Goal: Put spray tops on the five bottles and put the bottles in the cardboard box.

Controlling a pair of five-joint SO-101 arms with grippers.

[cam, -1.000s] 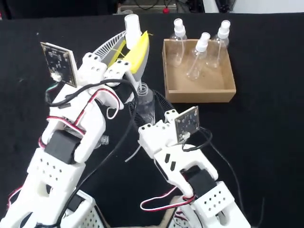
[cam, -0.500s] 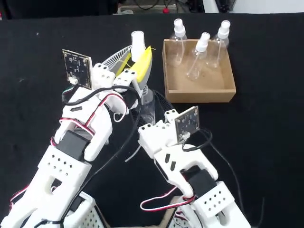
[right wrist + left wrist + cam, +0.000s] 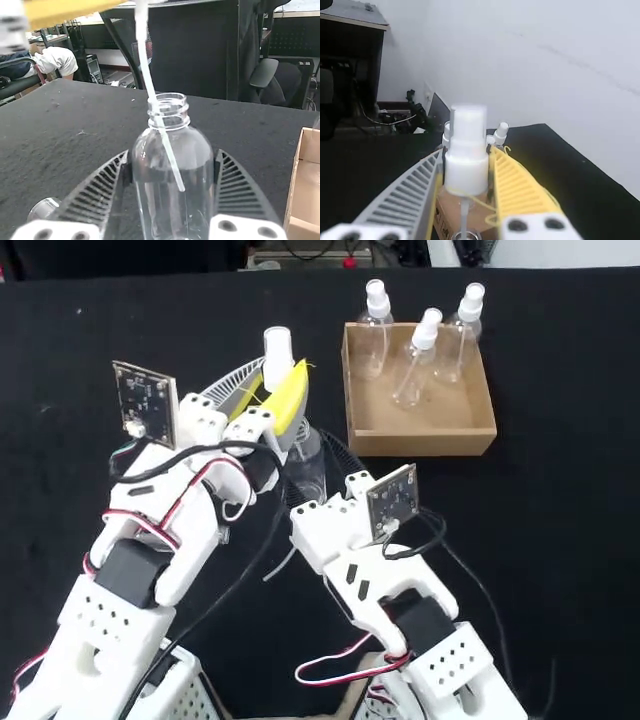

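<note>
While my left gripper (image 3: 466, 161) clenches a white spray top (image 3: 465, 145), its tube (image 3: 149, 75) dips into the open bottle (image 3: 172, 180).
My right gripper (image 3: 171, 156) grasps this bottle upright above the black table (image 3: 560, 390), near the cardboard box (image 3: 420, 440) where three capped bottles (image 3: 420, 365) stand together.

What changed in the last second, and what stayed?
The left gripper, shut on the white plastic spray top, brought it nearer the neck of the clear plastic bottle. The right gripper stayed shut on that bottle; the three capped bottles in the brown cardboard box did not move.
</note>
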